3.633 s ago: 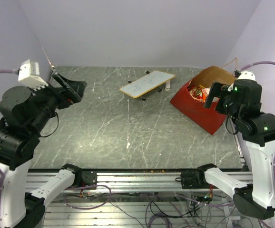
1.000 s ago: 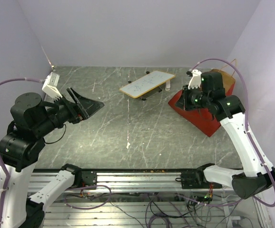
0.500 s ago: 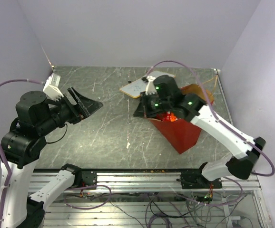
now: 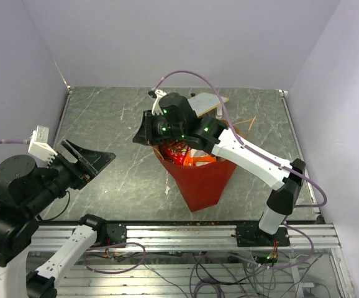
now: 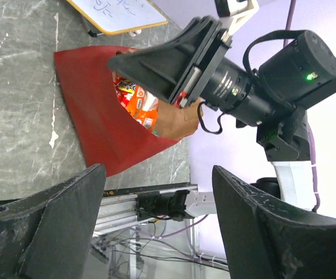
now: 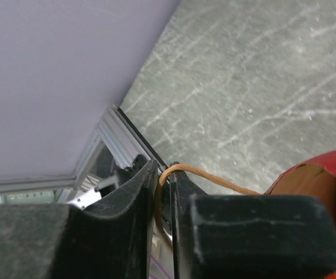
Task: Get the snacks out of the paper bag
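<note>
The right gripper (image 6: 163, 168) is clenched almost fully, its two black fingers (image 6: 127, 209) pressed close with only a thin slit between them, and in that slit it is grasping the paper bag (image 4: 201, 180) by its string handle (image 6: 214, 177). The thin brown string loops up out of the slit near the fingertips and runs back down to the bag's kraft-brown rim, which shows just beside the gripper in the right wrist view. The bag hangs directly under this gripper and reaches away from it toward the arm bases, red outside, its mouth turned up at the gripper and its closed end down on the grey marbled surface (image 4: 117, 124). The snacks (image 4: 182, 151) are all inside the bag, crowded in the mouth just below the gripper; red, orange and yellow packets show, but single packs cannot be told apart. No packet lies on the surface. Beyond the right gripper, on its far side, lies a flat white board (image 5: 118, 11) with a tan edge, partly hidden by the arm in the top view. The left gripper (image 5: 157, 168) is released, its fingers spread wide with nothing between them; it hangs above the surface well apart from the bag, which lies ahead of it.
</note>
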